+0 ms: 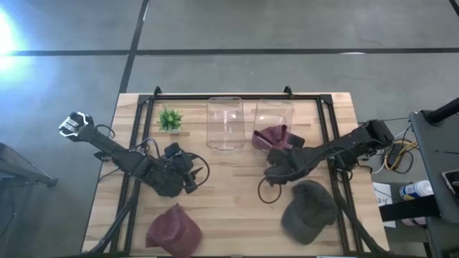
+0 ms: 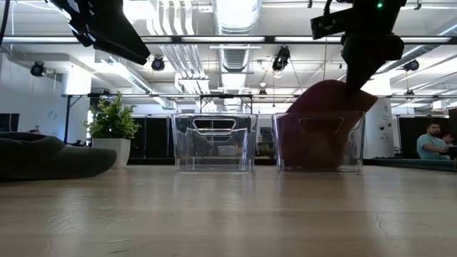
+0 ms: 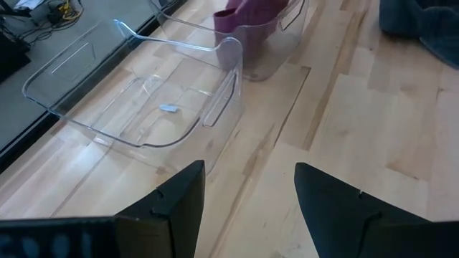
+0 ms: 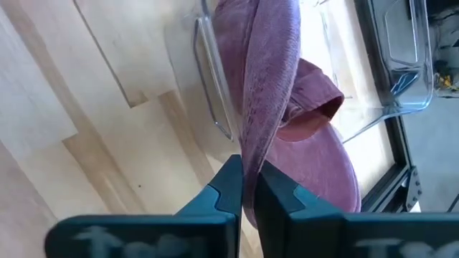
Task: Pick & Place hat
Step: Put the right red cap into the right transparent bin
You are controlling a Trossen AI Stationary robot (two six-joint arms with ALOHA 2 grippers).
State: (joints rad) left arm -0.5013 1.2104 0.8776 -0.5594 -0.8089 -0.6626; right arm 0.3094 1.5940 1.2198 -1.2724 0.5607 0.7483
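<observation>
From above, the right gripper (image 1: 276,159) was clamped on the maroon hat (image 1: 272,136), which lay over the near rim of the right clear bin (image 1: 275,113) at the table's (image 1: 229,208) far edge; the left clear bin (image 1: 225,122) stood just beside it, and a small potted plant (image 1: 170,119) sat near the far left corner; a grey cap (image 1: 308,209) rested near the front right corner, just beside the right arm, and a second maroon hat (image 1: 173,229) lay at the front left edge; the left gripper (image 1: 181,172) hung over the table's middle left, well apart from both hats.

At table height, the maroon hat (image 2: 325,107) rose out of the right clear bin (image 2: 321,143) with the dark gripper above it; the left clear bin (image 2: 214,141) stood beside it, the plant (image 2: 111,128) farther left, and a dark hat brim (image 2: 50,157) blocked the left edge; a person (image 2: 430,140) sat in the room beyond.

Left wrist: the fingers (image 3: 179,208) were spread wide over bare wood, facing the left clear bin (image 3: 143,93), with the maroon hat (image 3: 247,14) in the bin behind.

Right wrist: the fingers (image 4: 229,190) were pressed together, pinching a fold of the maroon hat (image 4: 287,122) over the bin's rim (image 4: 208,79).
</observation>
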